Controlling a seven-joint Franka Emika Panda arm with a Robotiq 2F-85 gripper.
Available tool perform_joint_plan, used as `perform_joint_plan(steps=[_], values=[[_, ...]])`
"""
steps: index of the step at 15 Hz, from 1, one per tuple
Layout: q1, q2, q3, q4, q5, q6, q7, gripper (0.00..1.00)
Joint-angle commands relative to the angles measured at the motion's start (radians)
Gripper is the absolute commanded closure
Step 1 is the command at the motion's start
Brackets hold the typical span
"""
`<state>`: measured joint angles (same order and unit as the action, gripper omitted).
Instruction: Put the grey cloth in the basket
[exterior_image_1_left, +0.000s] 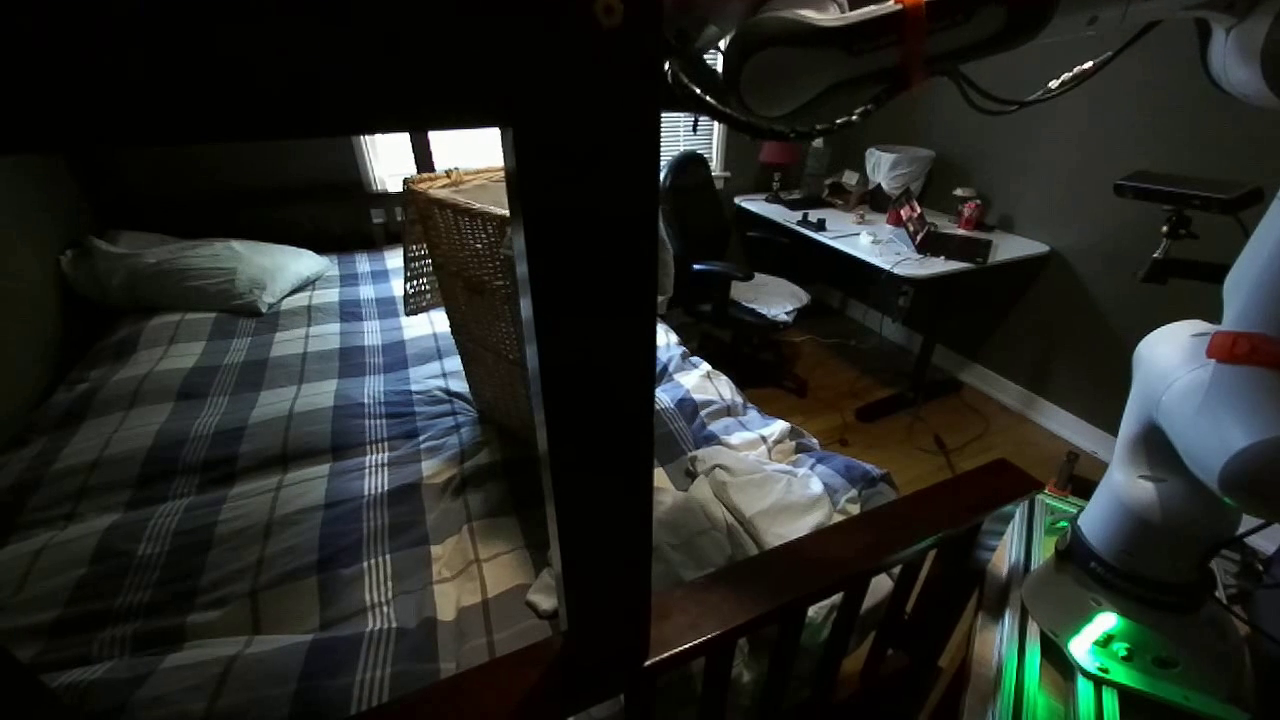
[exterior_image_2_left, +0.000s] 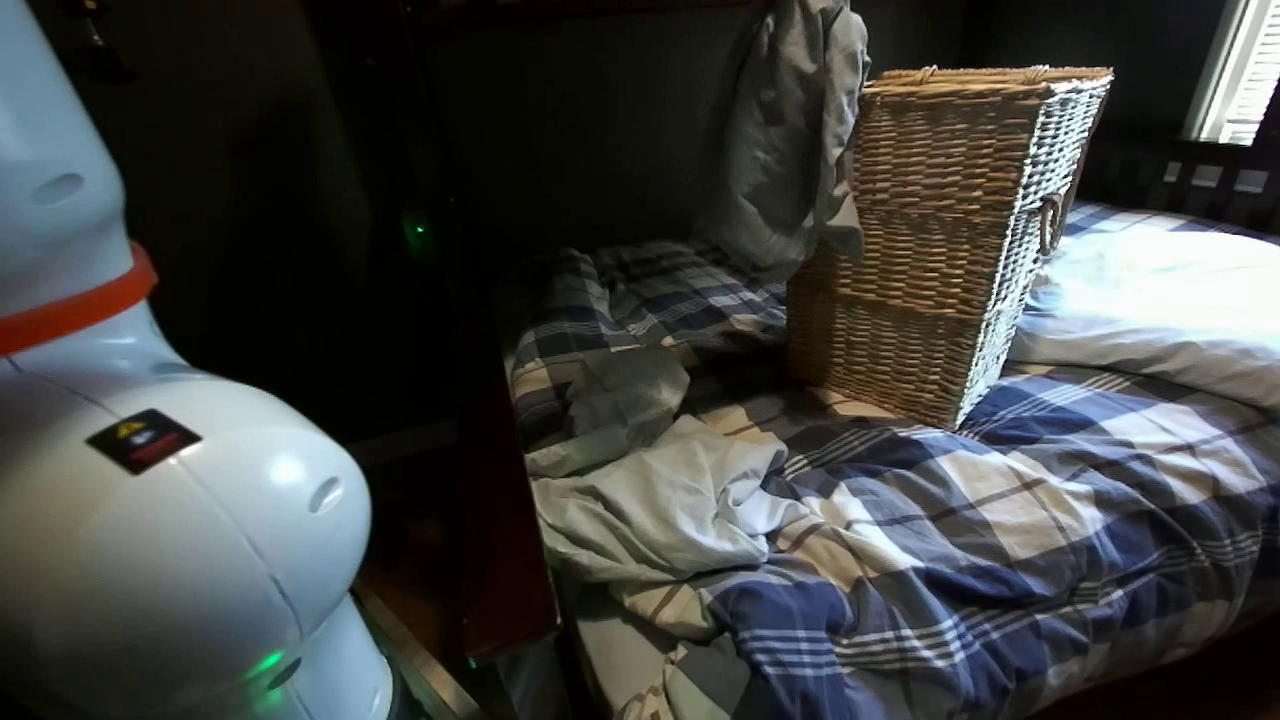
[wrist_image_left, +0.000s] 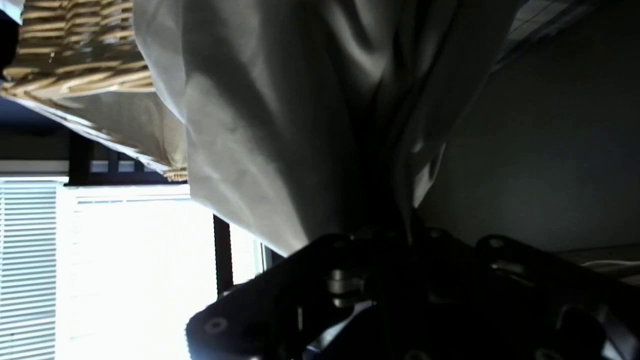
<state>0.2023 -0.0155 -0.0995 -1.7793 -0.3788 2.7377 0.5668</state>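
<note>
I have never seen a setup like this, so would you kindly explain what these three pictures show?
The machine is a single white robot arm ending in a gripper. Two pictures come from cameras outside the robot, looking over the bed; the third is from a camera on its wrist, which is why the gripper looms large and dark there. On the bed stands a tall wicker basket; a pillow and some crumpled pale fabric lie there too. The gripper is closed on a grey cloth, which hangs beside the basket and is not yet inside it. Whether the two touch, I cannot tell.
</note>
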Motion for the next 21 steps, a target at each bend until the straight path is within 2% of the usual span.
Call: perform_joint_plan(steps=[1, 5, 8, 12, 17, 19, 21], values=[[-0.016, 0.017, -0.012, 0.127, -0.094, -0.084, 0.057, 0.99], [-0.041, 0.062, -0.037, 0.262, -0.136, -0.092, 0.044, 0.99], [-0.069, 0.152, -0.067, 0.385, -0.141, 0.023, 0.008, 0.99], [-0.127, 0.333, -0.056, 0.565, -0.045, 0.215, -0.226, 0.99], [-0.175, 0.565, -0.051, 0.81, -0.065, 0.37, -0.388, 0.99], [-0.168, 0.64, -0.1, 0.905, -0.076, 0.43, -0.399, 0.99], [-0.146, 0.722, -0.196, 0.996, -0.072, 0.491, -0.376, 0.99]])
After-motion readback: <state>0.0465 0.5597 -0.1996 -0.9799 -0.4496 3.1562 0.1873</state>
